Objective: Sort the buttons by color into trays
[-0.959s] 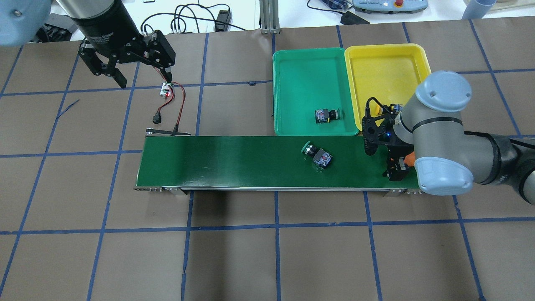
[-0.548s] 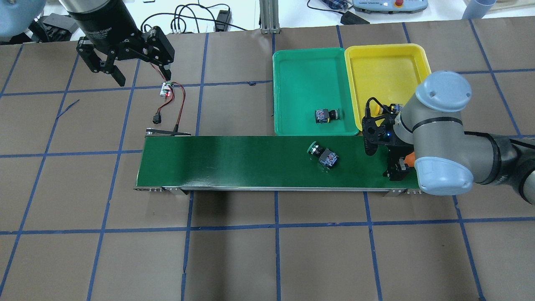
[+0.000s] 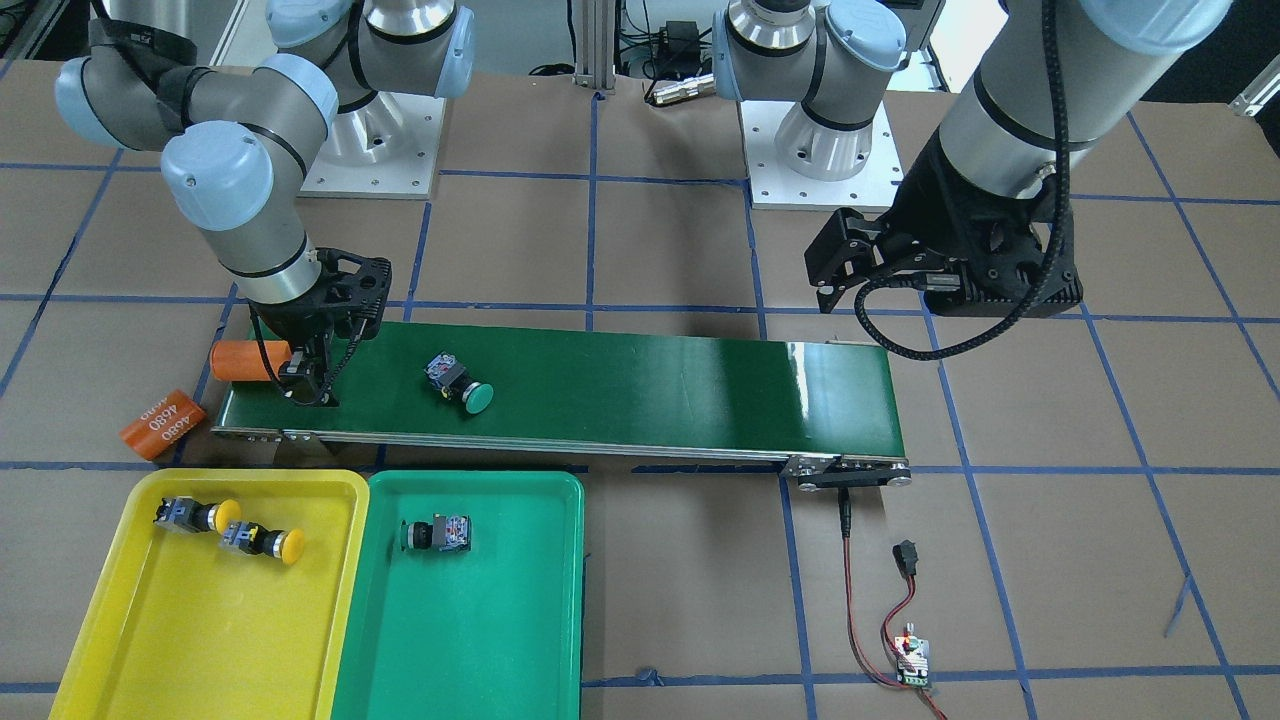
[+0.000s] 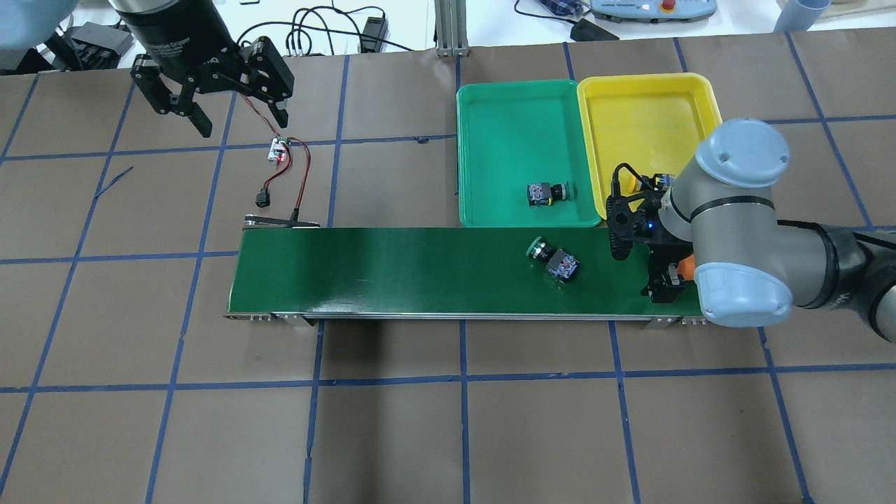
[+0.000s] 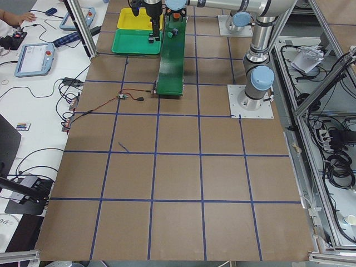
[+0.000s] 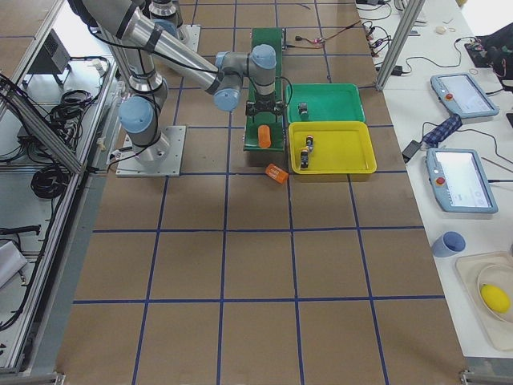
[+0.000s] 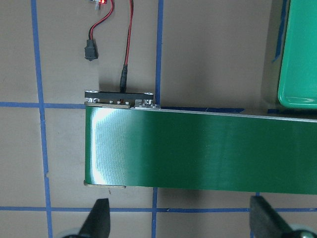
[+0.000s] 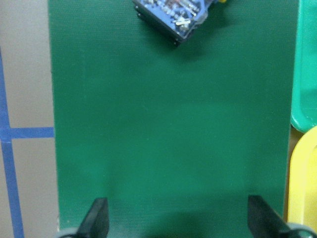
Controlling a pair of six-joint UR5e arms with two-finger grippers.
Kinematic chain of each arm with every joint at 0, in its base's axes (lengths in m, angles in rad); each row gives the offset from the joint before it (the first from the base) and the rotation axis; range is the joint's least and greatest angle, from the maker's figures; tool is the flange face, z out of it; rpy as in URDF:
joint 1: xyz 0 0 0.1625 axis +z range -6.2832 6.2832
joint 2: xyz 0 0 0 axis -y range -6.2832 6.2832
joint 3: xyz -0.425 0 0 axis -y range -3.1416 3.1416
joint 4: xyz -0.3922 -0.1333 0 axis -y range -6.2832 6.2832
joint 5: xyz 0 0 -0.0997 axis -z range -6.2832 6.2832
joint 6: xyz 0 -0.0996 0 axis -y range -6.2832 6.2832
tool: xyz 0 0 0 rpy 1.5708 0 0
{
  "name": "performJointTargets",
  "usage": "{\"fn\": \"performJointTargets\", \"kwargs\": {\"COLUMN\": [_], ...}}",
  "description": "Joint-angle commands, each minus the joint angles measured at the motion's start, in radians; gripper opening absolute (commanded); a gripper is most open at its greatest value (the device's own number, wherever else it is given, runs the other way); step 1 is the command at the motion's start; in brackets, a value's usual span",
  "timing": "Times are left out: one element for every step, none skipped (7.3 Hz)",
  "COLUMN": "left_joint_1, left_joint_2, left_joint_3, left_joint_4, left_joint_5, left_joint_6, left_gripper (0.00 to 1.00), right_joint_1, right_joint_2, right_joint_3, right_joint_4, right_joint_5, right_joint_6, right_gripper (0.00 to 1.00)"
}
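A green-capped button [image 4: 553, 259] [image 3: 458, 384] lies on its side on the conveyor belt [image 4: 420, 269]. Its dark body [image 8: 173, 15] shows at the top of the right wrist view. My right gripper [image 4: 638, 269] [image 3: 318, 372] hangs open over the belt's end, a short way right of that button and empty. Another green button [image 4: 547, 193] lies in the green tray [image 4: 511, 126]. Two yellow buttons [image 3: 195, 516] [image 3: 262, 540] lie in the yellow tray [image 3: 180, 620]. My left gripper [image 4: 240, 122] [image 7: 181, 223] is open and empty, high above the table's far left.
An orange cylinder [image 3: 250, 360] lies at the belt's end beside my right gripper. A second one marked 4680 [image 3: 160, 424] lies on the table just off the belt. A small circuit board [image 4: 280, 149] with red and black wires sits beyond the belt's left end.
The green button on the belt has travelled right, closer to my right gripper. My left gripper has shifted slightly away from the belt. The right arm has not moved.
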Motion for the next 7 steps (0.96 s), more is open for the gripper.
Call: {"fn": "performJointTargets", "kwargs": {"left_joint_1": [-0.005,-0.005,-0.005,-0.006,-0.006,-0.008,-0.008], "left_joint_2": [-0.006,-0.007,-0.007,-0.003,0.002,-0.003,-0.004], "left_joint_3": [0.007,0.007,0.007,0.005,0.007,0.007,0.007], "left_joint_4": [0.003,0.004,0.004,0.004,0.003,0.003,0.004], "left_joint_5": [0.003,0.004,0.003,0.004,0.003,0.004,0.001], "left_joint_6": [0.0,0.002,0.002,0.002,0.002,0.002,0.002], "left_gripper": [1.0,1.0,1.0,1.0,1.0,1.0,1.0], "right_joint_1": [0.0,0.0,0.0,0.0,0.0,0.0,0.0], "right_joint_2": [0.001,0.001,-0.001,0.001,0.001,0.001,0.002], "right_joint_3": [0.0,0.002,0.0,0.0,0.0,0.0,0.0], "right_joint_4": [0.0,0.0,0.0,0.0,0.0,0.0,0.0], "right_joint_5": [0.001,0.002,0.002,0.004,0.005,0.004,0.005], "right_joint_6": [0.0,0.0,0.0,0.0,0.001,0.0,0.001], "right_gripper": [1.0,1.0,1.0,1.0,1.0,1.0,1.0]}}
